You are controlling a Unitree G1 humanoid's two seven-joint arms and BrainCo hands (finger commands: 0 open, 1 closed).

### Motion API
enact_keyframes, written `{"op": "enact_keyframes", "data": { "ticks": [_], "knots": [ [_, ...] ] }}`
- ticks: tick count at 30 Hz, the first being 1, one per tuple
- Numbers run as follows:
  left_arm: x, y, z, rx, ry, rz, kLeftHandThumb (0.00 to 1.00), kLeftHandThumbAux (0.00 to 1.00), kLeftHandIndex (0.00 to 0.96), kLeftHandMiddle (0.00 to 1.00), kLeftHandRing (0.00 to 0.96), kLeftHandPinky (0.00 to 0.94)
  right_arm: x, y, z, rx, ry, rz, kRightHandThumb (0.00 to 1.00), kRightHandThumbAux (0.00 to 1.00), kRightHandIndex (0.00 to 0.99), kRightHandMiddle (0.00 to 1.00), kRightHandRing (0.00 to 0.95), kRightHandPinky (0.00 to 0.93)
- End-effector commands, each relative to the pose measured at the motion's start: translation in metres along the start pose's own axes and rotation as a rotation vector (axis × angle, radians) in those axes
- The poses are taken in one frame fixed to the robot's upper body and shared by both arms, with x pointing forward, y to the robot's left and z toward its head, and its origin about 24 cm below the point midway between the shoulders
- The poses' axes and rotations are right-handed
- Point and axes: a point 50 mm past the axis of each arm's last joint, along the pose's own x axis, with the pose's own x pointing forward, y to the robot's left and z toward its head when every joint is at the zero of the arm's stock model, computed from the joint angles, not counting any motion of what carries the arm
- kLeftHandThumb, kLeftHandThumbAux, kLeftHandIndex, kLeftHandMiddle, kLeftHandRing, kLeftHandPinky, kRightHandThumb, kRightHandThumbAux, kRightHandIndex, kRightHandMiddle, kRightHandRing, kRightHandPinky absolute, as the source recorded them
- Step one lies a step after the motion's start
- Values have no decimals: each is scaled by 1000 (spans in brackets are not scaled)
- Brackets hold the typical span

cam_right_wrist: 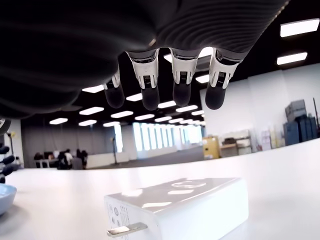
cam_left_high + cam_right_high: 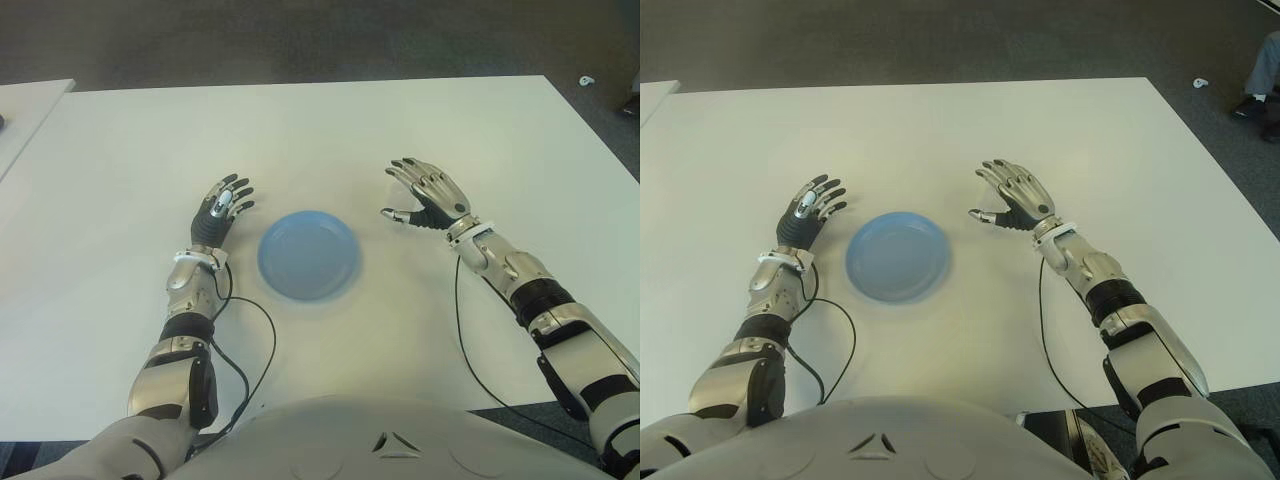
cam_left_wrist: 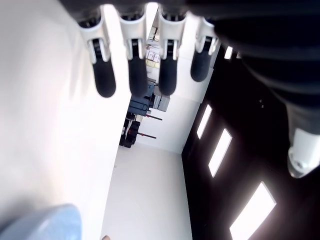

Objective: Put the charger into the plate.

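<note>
Right now the charger (image 1: 177, 205) is lying flat on the white surface (image 2: 330, 140), directly beneath the right hand (image 2: 425, 195), whose fingers (image 1: 181, 85) are hanging apart above it, gripping nothing. The blue plate (image 2: 307, 254) is sitting just to the robot's left of that hand, holding nothing, so the pickup is not yet made.

To do this step well, the right hand is probably best lowering straight down until the thumb and fingers are straddling the charger's long sides, then closing firmly. The block looks smooth and glossy, so a shallow pinch risks slipping, and the metal prong (image 1: 122, 230) sticking out of one end is better left clear of the fingers. After that, a short lift and carry to the left should be enough.

The left hand (image 2: 222, 208) is showing just beside the plate on its left, fingers stretched out and holding nothing.

Only the right wrist view is showing the charger clearly; in both eye views it is showing only faintly, white on white, between the right thumb and fingers. Those eye views, though, are giving the layout of plate and hands.
</note>
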Motion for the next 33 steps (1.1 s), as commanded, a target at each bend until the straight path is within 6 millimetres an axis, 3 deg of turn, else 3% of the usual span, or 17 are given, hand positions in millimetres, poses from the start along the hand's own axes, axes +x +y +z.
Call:
{"op": "enact_keyframes", "data": {
  "ticks": [1, 33],
  "knots": [
    [-15, 4, -25, -44, 119, 31, 27, 534, 190, 228, 252, 285, 2, 3, -2, 21, 46, 37, 284, 115, 0, 0, 0, 0],
    [-18, 4, -24, -30, 107, 35, 22, 532, 194, 232, 250, 281, 11, 27, -25, 9, 265, 251, 385, 145, 0, 0, 0, 0]
  ]
}}
